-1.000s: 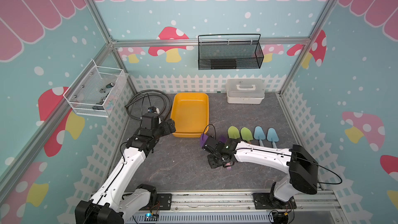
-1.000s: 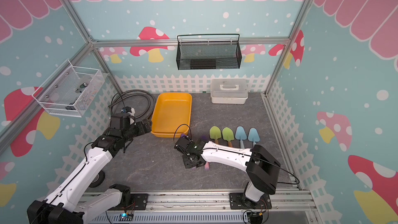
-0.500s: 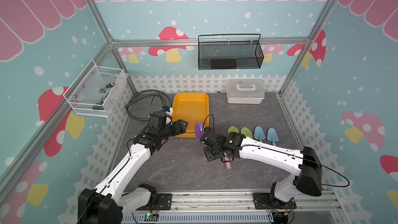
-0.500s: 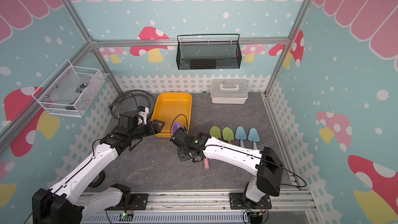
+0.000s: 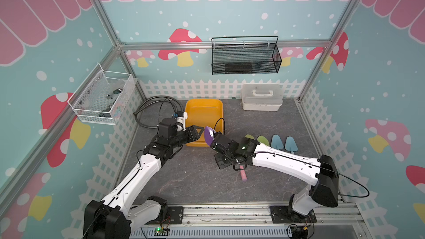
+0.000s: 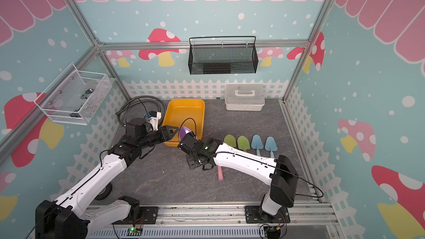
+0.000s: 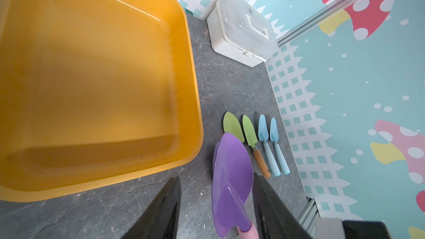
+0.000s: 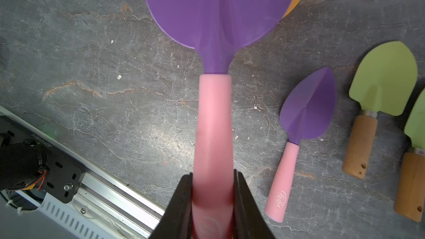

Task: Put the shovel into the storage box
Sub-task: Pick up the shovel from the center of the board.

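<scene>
The shovel (image 8: 216,8) is purple and pink, the storage box (image 7: 92,65) yellow-orange, the tabletop (image 8: 92,88) veined grey.

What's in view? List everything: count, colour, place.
storage box: one, yellow-orange, table's back
held shovel: one, purple and pink, raised near box
lying shovel: one, purple and pink, table
green shovels: two, beside it
blue shovels: two, row's end
case: one, white, back
mesh basket: one, black, hung at back
wire basket: one, white, hung at left
hose: one, black, beside box
left tool: black, part open just short of held blade
right tool: black, shut on held handle
</scene>
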Motion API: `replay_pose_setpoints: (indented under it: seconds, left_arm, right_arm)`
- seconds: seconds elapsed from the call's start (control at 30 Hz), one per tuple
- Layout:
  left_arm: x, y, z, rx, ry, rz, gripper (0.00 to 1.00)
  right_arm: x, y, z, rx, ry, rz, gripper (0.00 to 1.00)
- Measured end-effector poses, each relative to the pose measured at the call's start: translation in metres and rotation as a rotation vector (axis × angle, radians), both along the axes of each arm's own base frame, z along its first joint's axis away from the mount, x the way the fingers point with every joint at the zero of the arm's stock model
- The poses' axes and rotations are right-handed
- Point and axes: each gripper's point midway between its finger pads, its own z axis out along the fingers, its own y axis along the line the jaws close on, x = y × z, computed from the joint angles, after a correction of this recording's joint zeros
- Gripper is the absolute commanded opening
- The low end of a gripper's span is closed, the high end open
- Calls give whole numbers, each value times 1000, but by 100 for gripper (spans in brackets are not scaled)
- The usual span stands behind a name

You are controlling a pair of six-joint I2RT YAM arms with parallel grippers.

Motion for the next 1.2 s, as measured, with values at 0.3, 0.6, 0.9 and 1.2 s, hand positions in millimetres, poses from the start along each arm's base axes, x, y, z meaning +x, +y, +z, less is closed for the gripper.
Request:
replay_pose_setpoints:
  seconds: [0.3, 0.6, 0.9, 1.2]
  left_arm:
    - [-2, -5, 0, -30, -11, -24, 25]
    - [1, -7, -2, -51, -10, -28, 8]
    - [-2, -15, 1, -100, -21, -65, 14]
    - [-1, -16, 3, -101, -35, -74, 0]
  right_arm:
    - [8, 15, 16, 23, -31, 27, 11]
    - [10, 13, 14, 4, -30, 22, 10]
    - [11, 16, 21, 15, -37, 31, 9]
    - [11, 15, 22, 19, -33, 29, 13]
